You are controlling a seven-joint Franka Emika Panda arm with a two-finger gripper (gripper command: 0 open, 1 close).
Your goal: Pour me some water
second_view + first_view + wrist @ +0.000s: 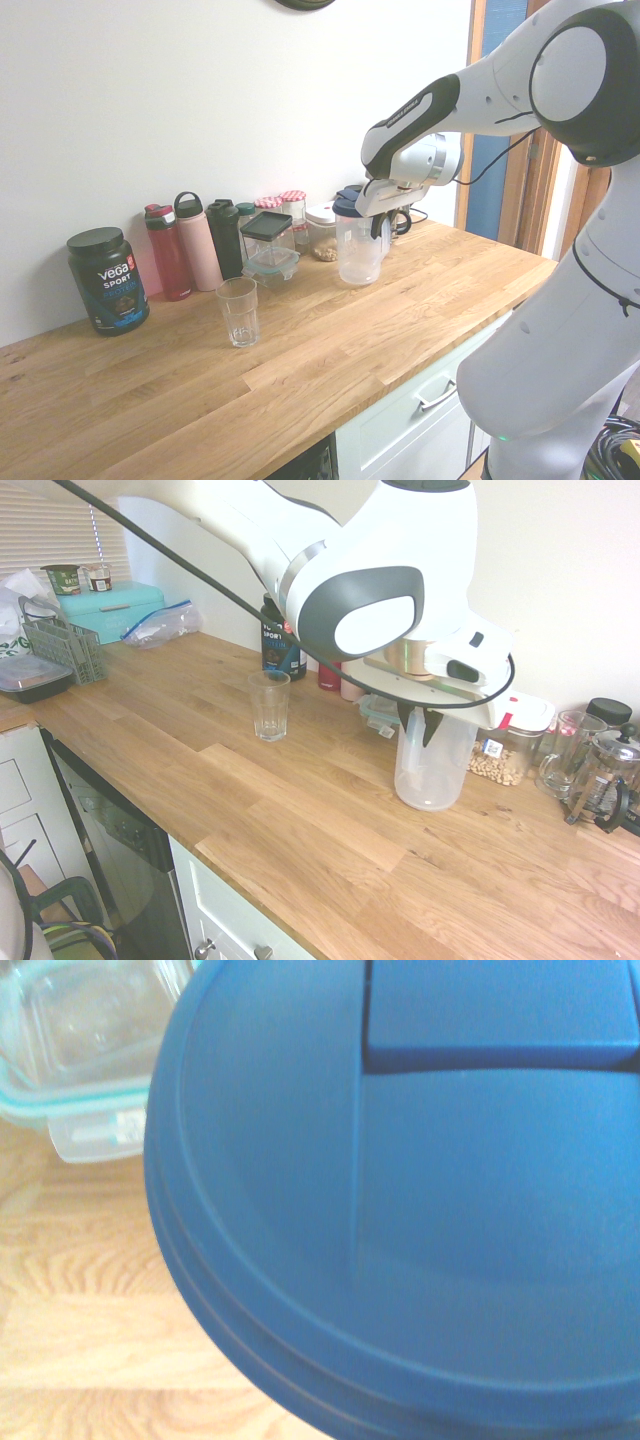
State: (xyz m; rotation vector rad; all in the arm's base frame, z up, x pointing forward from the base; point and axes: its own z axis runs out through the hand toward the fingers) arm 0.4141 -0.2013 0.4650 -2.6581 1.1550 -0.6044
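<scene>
One jug (pixel 359 250) with a blue lid (pixel 420 1210) stands on the worktop (pixel 330 350), and I have the gripper (pixel 380 222) pressed together at its near side, probably on the handle, though that spot is hidden. An empty glass (pixel 239 311) stands well apart, near the dark tub (pixel 107 280).

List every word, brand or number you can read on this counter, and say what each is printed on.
"Vega SPORT": label of the black round tub with black lid.
"SPORT", partly hidden: the same tub in the first exterior view.
Small print under it: too small to read.
Green-labelled pots on the turquoise box: blurred, unreadable.
</scene>
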